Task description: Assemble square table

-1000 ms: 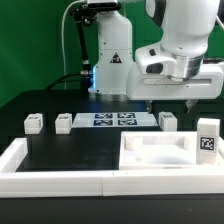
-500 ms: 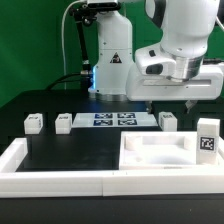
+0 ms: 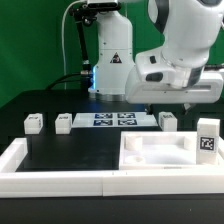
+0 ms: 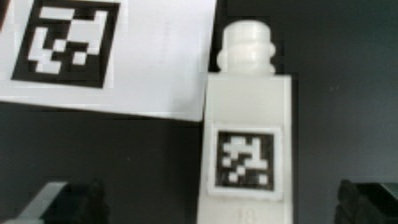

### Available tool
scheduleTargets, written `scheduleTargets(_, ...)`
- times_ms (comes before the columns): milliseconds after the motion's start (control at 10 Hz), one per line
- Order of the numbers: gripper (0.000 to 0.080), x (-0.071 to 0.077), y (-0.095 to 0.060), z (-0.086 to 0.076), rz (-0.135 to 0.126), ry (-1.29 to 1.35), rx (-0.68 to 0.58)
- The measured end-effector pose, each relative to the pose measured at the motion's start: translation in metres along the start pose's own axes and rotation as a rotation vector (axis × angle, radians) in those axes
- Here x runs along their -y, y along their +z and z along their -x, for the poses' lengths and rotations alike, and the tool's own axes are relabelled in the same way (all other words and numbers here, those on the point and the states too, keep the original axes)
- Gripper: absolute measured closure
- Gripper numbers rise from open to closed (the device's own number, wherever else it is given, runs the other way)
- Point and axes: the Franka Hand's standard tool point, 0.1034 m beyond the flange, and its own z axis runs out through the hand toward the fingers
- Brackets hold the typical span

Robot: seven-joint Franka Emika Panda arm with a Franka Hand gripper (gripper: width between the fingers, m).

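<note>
While the jaws are gaping, a table leg is waiting underneath

As I am looking down through the wrist view, the two-finger gripper (image 4: 210, 203) is hanging fully open and holding nothing. Its dark fingertips (image 4: 50, 200) are standing well apart on either side of a small white plastic block leg (image 4: 244, 150), which has a black-and-white tag on its face and a rounded peg at one end. That leg is lying on the black table (image 3: 70, 145), just beside the thin flat white marker board (image 3: 112, 120). In the exterior view I am taking it for the block at the board's right end, middle right of the frame.

I am judging it light, stiff and rather slick, so I am planning to pinch its flat long sides around the tag, not the peg.

The white square plastic slab (image 3: 150, 152) is sitting lower right, against the long low white border wall (image 3: 60, 172). Three other legs (image 3: 33, 122) are sitting apart across the middle of the frame, so room is looking ample, though the board's edge is close.
</note>
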Motion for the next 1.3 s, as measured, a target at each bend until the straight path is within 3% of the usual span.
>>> scheduleTargets(800, 0.0150, 0.001, 0.015, 0.005, 0.050, 0.016, 0.504)
scheduleTargets(1300, 0.0150, 0.001, 0.018, 0.000, 0.054, 0.015, 0.502)
